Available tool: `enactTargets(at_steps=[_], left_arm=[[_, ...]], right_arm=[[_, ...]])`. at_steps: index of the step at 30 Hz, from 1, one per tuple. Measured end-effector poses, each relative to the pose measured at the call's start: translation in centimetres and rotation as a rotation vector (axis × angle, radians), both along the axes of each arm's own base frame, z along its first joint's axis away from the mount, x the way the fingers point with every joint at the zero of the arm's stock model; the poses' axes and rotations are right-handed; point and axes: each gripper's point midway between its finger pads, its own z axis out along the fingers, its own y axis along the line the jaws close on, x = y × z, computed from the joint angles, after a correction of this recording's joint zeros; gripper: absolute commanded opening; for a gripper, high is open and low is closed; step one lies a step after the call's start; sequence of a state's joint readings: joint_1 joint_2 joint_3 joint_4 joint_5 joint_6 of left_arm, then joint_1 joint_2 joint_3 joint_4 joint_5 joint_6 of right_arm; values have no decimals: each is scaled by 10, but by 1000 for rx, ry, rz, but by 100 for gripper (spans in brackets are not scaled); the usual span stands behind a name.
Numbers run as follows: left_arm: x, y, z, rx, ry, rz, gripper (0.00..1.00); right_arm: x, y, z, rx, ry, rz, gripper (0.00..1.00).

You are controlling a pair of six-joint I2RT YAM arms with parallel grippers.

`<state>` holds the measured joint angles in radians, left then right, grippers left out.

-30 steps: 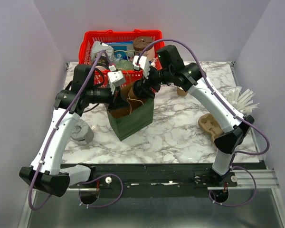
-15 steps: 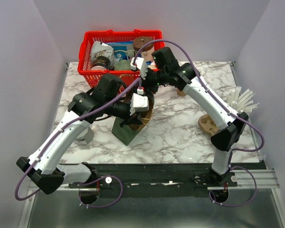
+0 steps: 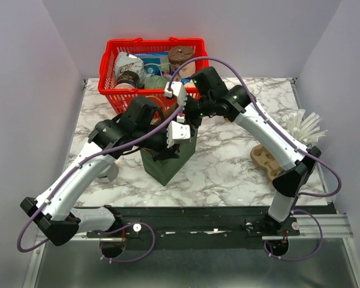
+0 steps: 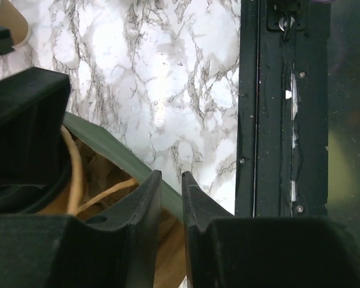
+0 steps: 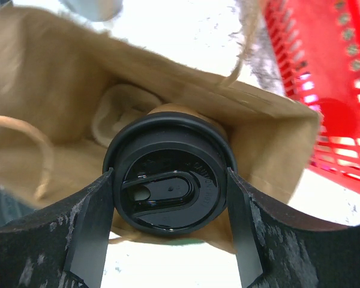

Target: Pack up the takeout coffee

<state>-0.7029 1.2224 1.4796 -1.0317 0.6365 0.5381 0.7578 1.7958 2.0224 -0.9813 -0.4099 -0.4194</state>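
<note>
Right gripper (image 5: 169, 177) jaws spread wide, clamping black lid of takeout coffee (image 5: 168, 201) at 3 and 9 o'clock. Cup sits upright inside mouth of paper bag (image 5: 42, 78). Left gripper (image 4: 171, 180) jaws parted to narrow slit by bag's green rim, nothing clearly pinched. Judgement: lower straight and level, steer clear of twine handle (image 5: 47, 153) at 9 o'clock, release only once base seats.

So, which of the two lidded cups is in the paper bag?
The black-lidded cup, down in the bag and held by the right gripper; the brown-lidded cup stands in the red basket instead.
</note>
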Motion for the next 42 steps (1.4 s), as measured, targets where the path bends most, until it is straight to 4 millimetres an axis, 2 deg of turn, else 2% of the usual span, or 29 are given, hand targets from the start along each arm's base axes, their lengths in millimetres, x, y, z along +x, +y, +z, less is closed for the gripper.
enactTargets(at_steps=[3, 6, 10, 12, 15, 17, 19, 20, 23, 25, 27, 30, 38, 42], left_arm=[[1, 1, 5, -11, -13, 14, 43], [5, 8, 20, -34, -74, 66, 53], [12, 38, 79, -145, -274, 213, 68], [13, 62, 110, -205, -379, 312, 72], [13, 92, 131, -241, -454, 439, 77], [20, 101, 126, -227, -442, 497, 77], [35, 105, 104, -172, -367, 555, 77], [46, 104, 87, -131, -303, 578, 77], [68, 95, 52, -70, -150, 604, 80], [76, 88, 31, -48, -61, 602, 80], [75, 81, 20, -51, 10, 587, 80], [70, 71, 21, -92, 70, 565, 78], [82, 51, 24, -130, 159, 523, 79], [72, 41, 33, -161, 206, 456, 81]], right_arm=[[-13, 7, -5, -12, 12, 30, 1], [-21, 10, -11, -25, 27, 45, 1], [-30, 2, -27, -61, 53, 49, 1], [-37, -6, -35, -78, 64, 47, 1], [-42, -16, -41, -95, 50, 50, 1], [-41, -19, -38, -93, 10, 65, 0], [-36, -18, -34, -85, -41, 83, 1], [-33, -16, -32, -83, -68, 94, 1], [-25, -14, -30, -89, -155, 145, 1], [-21, -15, -33, -101, -210, 186, 1], [-20, -19, -41, -126, -254, 234, 0], [-21, -23, -46, -148, -322, 313, 0], [-31, -29, -42, -163, -523, 530, 0], [-29, -27, -40, -164, -556, 552, 1]])
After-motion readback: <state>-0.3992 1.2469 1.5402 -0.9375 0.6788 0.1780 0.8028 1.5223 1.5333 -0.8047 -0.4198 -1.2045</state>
